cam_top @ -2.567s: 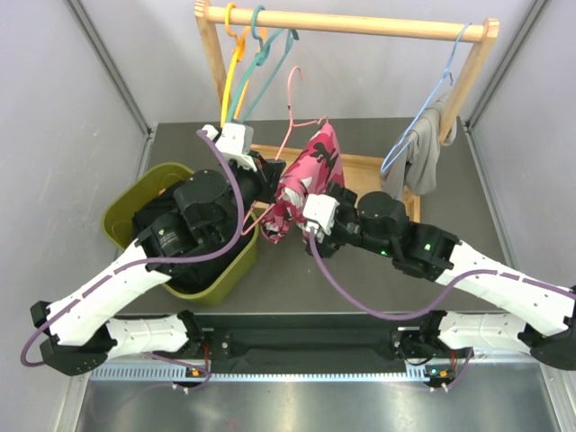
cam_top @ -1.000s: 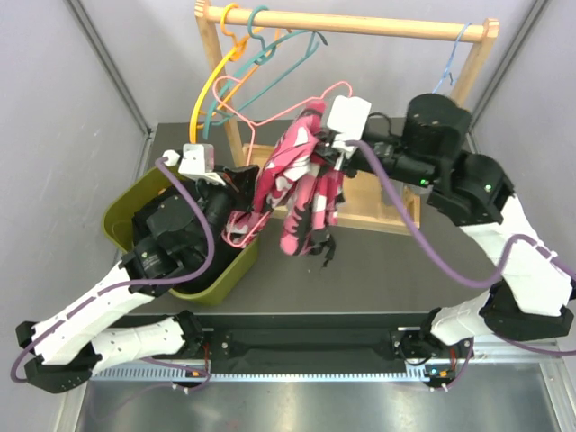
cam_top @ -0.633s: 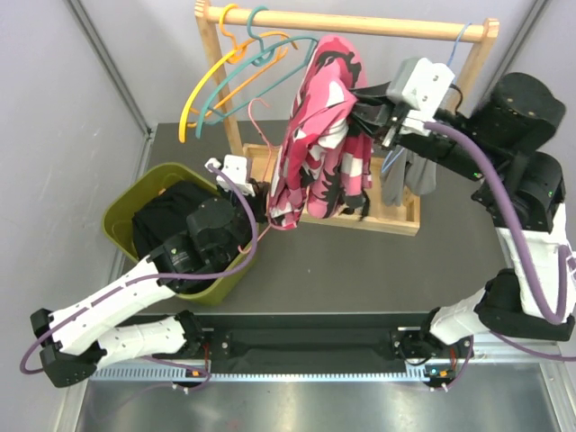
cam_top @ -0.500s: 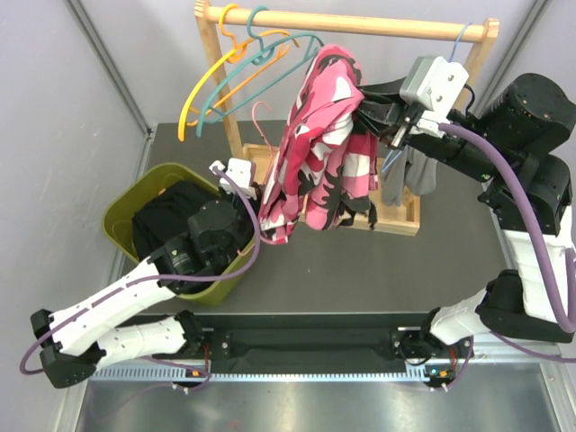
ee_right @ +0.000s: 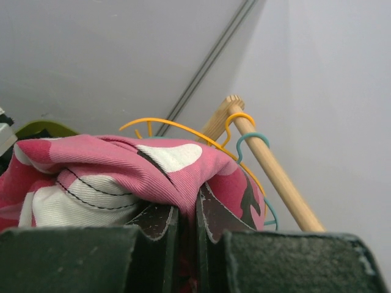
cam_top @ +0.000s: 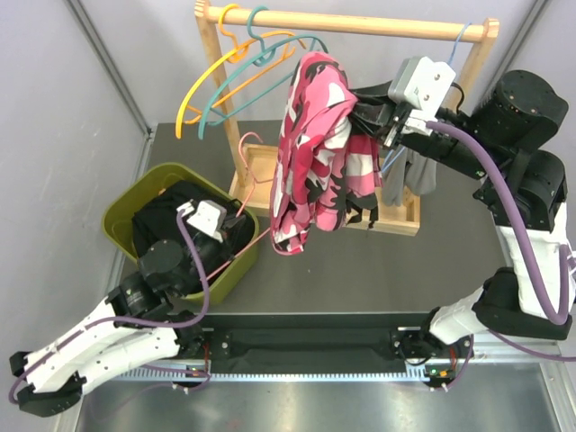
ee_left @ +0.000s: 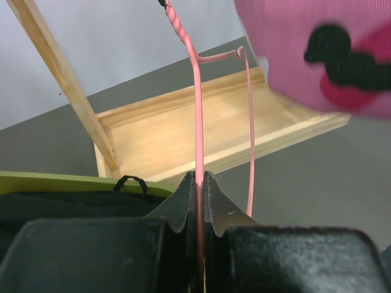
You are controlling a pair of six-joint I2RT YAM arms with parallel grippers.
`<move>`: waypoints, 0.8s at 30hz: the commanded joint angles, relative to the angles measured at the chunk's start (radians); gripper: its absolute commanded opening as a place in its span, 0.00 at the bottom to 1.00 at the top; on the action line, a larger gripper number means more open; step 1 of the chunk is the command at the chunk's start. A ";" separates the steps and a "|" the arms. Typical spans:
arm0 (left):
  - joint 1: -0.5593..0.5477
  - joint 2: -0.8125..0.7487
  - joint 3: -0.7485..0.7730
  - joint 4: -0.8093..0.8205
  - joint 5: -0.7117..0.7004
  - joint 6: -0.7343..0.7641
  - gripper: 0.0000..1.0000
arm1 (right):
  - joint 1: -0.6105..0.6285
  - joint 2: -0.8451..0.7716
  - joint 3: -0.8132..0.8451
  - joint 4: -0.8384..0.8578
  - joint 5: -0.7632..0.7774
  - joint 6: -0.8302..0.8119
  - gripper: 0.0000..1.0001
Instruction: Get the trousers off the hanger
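Note:
The trousers (cam_top: 315, 157), pink camouflage with white and black patches, hang high near the rail from my right gripper (cam_top: 358, 106). Its jaws are shut on a fold of the trousers (ee_right: 122, 177) at the right gripper (ee_right: 197, 204). The thin pink wire hanger (cam_top: 246, 171) stands low and left of them, over the bin's edge. My left gripper (cam_top: 236, 230) is shut on the hanger (ee_left: 198, 122), pinching the wire at the left gripper (ee_left: 200, 183). In the left wrist view the trousers (ee_left: 330, 55) hang apart from the hanger wire.
A green bin (cam_top: 121, 216) holding black clothes sits at the left. The wooden rack's rail (cam_top: 360, 24) carries a yellow hanger (cam_top: 202, 85), a teal hanger (cam_top: 243, 76) and a blue hanger with a grey garment (cam_top: 421, 162). The rack's wooden base (ee_left: 201, 131) lies behind.
My left arm has drawn back down and to the near left with the pink hanger, away from the trousers. The right gripper still holds the trousers up by the rail.

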 commanded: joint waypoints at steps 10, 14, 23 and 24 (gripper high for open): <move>0.000 -0.100 0.079 -0.011 -0.014 0.154 0.00 | -0.014 -0.009 0.081 0.024 -0.046 -0.142 0.00; 0.001 -0.061 0.205 0.021 -0.047 0.272 0.00 | -0.020 -0.028 0.046 -0.046 -0.119 -0.149 0.00; 0.000 0.159 0.446 0.172 -0.006 0.306 0.00 | -0.014 -0.046 -0.146 -0.069 -0.232 -0.089 0.00; 0.000 0.174 0.479 0.184 -0.005 0.303 0.00 | -0.009 -0.042 -0.163 -0.065 -0.231 -0.080 0.00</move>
